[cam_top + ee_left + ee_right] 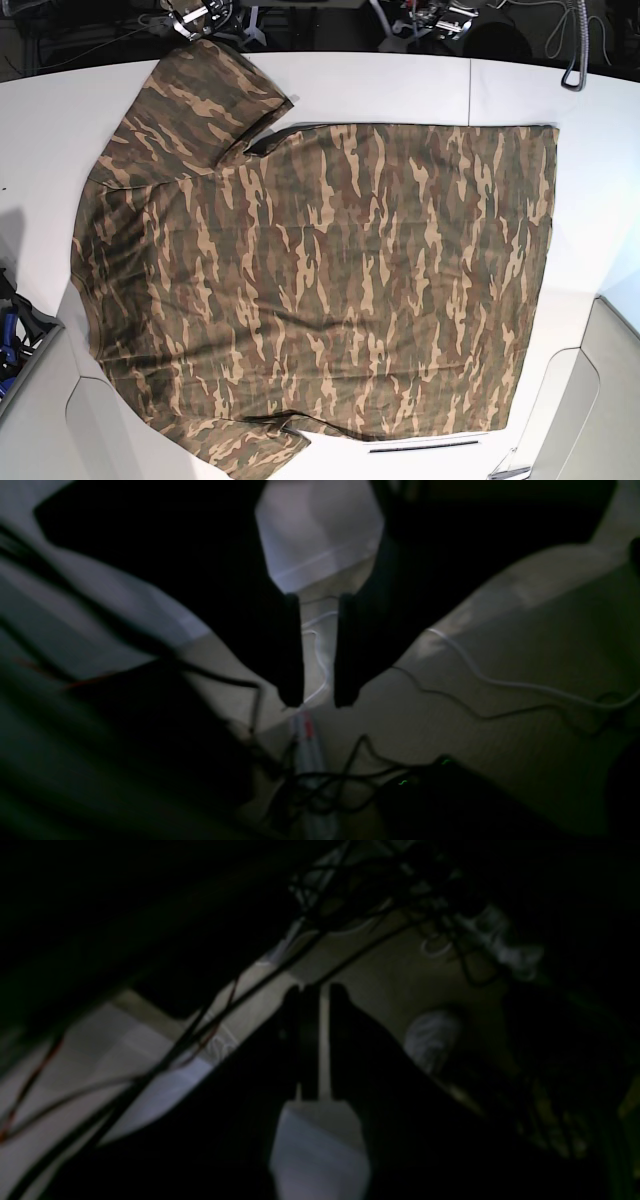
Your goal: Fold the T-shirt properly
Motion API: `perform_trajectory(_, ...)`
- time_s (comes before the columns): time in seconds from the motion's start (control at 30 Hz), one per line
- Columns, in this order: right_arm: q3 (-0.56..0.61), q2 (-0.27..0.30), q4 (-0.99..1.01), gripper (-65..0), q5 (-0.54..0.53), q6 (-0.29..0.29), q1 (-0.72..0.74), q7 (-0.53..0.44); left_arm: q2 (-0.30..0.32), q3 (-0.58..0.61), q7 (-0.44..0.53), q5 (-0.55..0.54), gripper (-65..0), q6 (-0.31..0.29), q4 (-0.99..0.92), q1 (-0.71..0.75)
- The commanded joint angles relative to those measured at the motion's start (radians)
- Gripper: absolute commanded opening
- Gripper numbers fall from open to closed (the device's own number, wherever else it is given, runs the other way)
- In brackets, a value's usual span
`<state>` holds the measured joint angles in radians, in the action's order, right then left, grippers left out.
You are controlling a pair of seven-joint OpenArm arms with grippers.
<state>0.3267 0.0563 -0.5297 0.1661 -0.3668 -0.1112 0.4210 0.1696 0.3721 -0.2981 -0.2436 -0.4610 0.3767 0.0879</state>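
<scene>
Overhead, I see the T-shirt [320, 290] lying spread flat on the white table [40, 150], its camouflage print of brown, tan and olive facing up, one sleeve toward the far edge and one toward the near edge. Parts of both arms show at the far edge of that view. Through my dim left wrist camera, the left gripper [318, 700] stands slightly parted with nothing between its fingers; cables [500, 690] trail on the floor beyond its tips. My right gripper [315, 990] is nearly closed, empty, with tangled wires past it.

T-shirt [320, 280] covers most of table [40, 140]; bare margins free.
</scene>
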Motion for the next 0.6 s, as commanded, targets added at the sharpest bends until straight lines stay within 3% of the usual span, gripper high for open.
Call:
perform_trajectory(0.0, 0.001, 0.011, -0.015, -62.2, -0.019, -0.007, -0.015, 0.006, 0.018, 0.000, -0.006, -0.004, -52.4, -0.011, 0.026, 0.025)
perform_trajectory(0.17, 0.001, 0.060, -0.114, -62.2, -0.089, -0.018, -0.092, 0.006, 0.088, 0.000, -0.017, -0.006, -52.4, 0.010, 0.198, 0.158)
perform_trajectory(0.37, 0.001, 0.162, -0.322, -62.2, -0.234, -0.137, -0.232, 0.148, 0.168, -0.059, -0.040, -0.006, -52.4, 0.065, 0.463, 0.343)
perform_trajectory(0.43, 0.001, 0.201, -0.404, -62.2, -0.305, -0.167, -0.280, 0.208, 0.182, -0.125, -0.071, -0.006, -52.4, 0.056, 0.544, 0.404)
perform_trajectory(0.57, 0.000, 0.288, -0.584, -62.2, -0.420, -0.173, -0.381, 0.284, 0.183, -0.292, -0.100, -0.006, -52.3, -0.024, 0.707, 0.536)
